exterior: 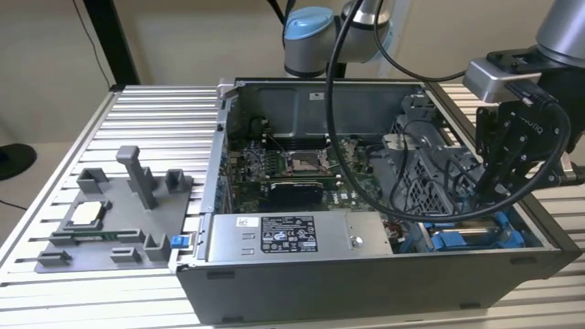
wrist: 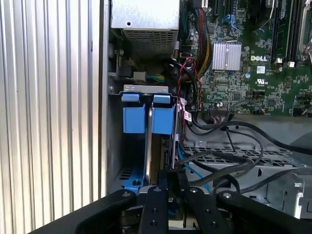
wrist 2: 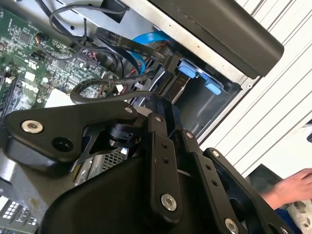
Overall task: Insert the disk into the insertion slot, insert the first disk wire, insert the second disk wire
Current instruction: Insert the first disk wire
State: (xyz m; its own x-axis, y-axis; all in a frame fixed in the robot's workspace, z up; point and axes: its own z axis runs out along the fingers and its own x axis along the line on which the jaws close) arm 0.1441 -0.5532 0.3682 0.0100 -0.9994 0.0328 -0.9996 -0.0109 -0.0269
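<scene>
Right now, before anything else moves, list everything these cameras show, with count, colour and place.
Table: one, silver, slatted, under everything.
Computer case: one, dark grey, open, on the table.
Motherboard: one, green, inside the case.
Power supply: one, grey with a white label, along the case's near wall.
Disk: one, blue-framed, in the bay beside the power supply.
Cables: several, mostly black, draped near the disk.
Parts fixture: one, grey, on the table at the exterior view's left.
Person's hand: one, outside the case.
Robot arm: one, grey with blue caps, behind the case.
Gripper: one, black, over the disk bay.
</scene>
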